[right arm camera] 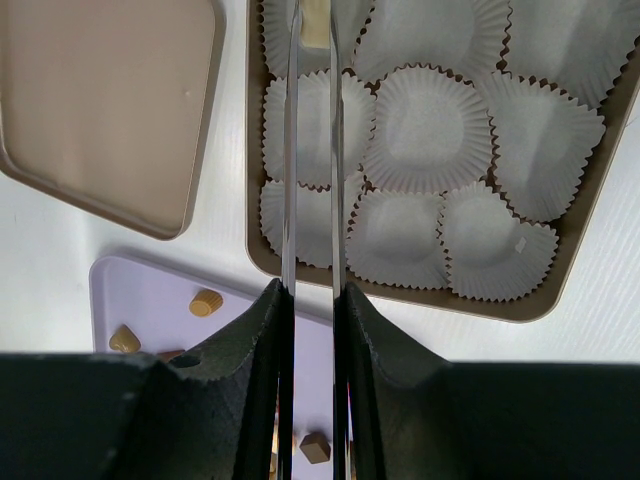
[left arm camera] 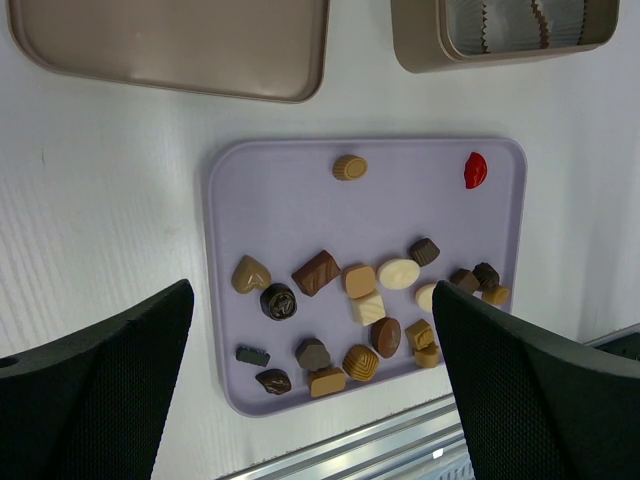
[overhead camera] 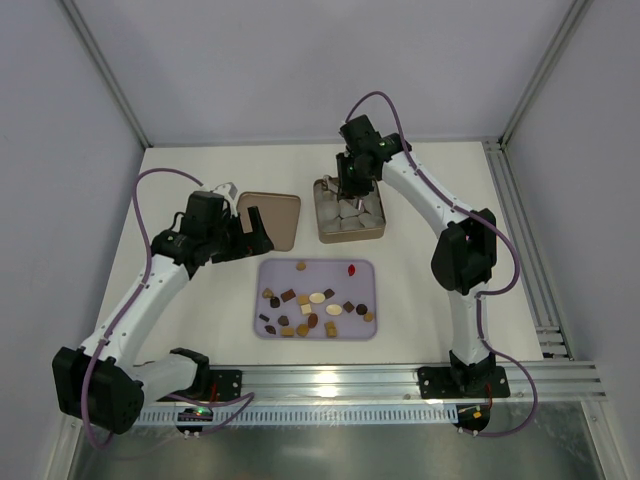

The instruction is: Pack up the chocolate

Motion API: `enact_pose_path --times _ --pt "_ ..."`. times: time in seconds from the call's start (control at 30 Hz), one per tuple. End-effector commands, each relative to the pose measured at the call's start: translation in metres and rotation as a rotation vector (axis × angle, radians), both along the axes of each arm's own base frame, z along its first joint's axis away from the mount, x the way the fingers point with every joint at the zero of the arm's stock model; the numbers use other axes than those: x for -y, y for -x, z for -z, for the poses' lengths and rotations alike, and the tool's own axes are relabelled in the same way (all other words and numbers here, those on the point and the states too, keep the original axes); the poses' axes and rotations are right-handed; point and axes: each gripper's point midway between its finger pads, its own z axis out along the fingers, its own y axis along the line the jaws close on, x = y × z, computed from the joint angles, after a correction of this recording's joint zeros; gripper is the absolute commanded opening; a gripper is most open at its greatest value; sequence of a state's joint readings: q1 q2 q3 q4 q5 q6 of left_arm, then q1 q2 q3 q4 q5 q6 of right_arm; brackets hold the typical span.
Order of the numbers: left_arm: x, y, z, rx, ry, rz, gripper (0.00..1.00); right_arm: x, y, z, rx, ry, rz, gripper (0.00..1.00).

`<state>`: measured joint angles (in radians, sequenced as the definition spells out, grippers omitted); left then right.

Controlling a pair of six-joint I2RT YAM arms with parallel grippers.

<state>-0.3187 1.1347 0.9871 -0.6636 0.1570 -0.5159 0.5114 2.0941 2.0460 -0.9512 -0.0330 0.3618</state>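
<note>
Nearest the arm bases, a flat lilac plastic tray (overhead camera: 330, 275) (left arm camera: 280, 200) lies on the white table (overhead camera: 420, 260). It carries the small chocolate pieces (overhead camera: 310, 300) (left arm camera: 360, 280), which are square, round and oval in dark brown, caramel and cream. The left jaws stand wide apart and hold nothing. From the left wrist, the tray lies ahead of them, framed between the two black fingers (left arm camera: 100, 390), with the thick cluster of pieces closest to the tips. Farther out from those jaws, a round caramel piece (left arm camera: 350, 167) (overhead camera: 301, 266) sits alone. A single red piece (left arm camera: 476, 170) (overhead camera: 351, 269) lies in the tray's far corner on the right-finger side. Beyond the tray, ahead and left of the left jaws, rests a shallow gold-brown metal lid (left arm camera: 170, 40) (overhead camera: 275, 215) (right arm camera: 100, 100). Ahead and to their right stands the square gold-brown tin (overhead camera: 325, 235) (left arm camera: 420, 50) (right arm camera: 500, 308), filled with white crinkled paper cups (right arm camera: 430, 130) (left arm camera: 510, 20). Farthest out, the right jaws reach down over the tin. Their thin metal blades (right arm camera: 290, 150) are drawn narrow and parallel above the cups along the tin's lid side. A cream piece (right arm camera: 315, 25) fills the gap at their tips, touching both blades as far as can be seen.
</note>
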Motion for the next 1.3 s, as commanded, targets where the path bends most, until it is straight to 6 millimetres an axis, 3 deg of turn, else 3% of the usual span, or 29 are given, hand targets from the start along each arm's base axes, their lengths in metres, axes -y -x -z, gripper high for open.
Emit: enact_pose_path --times 0.0,0.43,0.93,1.27 --pt "0.006 -0.007 -0.014 0.05 0.023 0.021 1.0 -0.009 -0.008 -0.02 0.052 -0.043 -0.001 0.3" --pt "0.006 -0.007 -0.015 0.054 0.022 0.023 1.0 -0.009 -0.01 -0.01 0.04 -0.03 0.005 0.34" --pt "0.006 -0.006 -0.014 0.051 0.023 0.028 1.0 -0.006 -0.009 -0.017 0.052 -0.02 0.011 0.42" --pt "0.006 -0.006 -0.015 0.056 0.024 0.029 1.0 0.008 0.01 -0.067 0.129 -0.056 0.023 0.41"
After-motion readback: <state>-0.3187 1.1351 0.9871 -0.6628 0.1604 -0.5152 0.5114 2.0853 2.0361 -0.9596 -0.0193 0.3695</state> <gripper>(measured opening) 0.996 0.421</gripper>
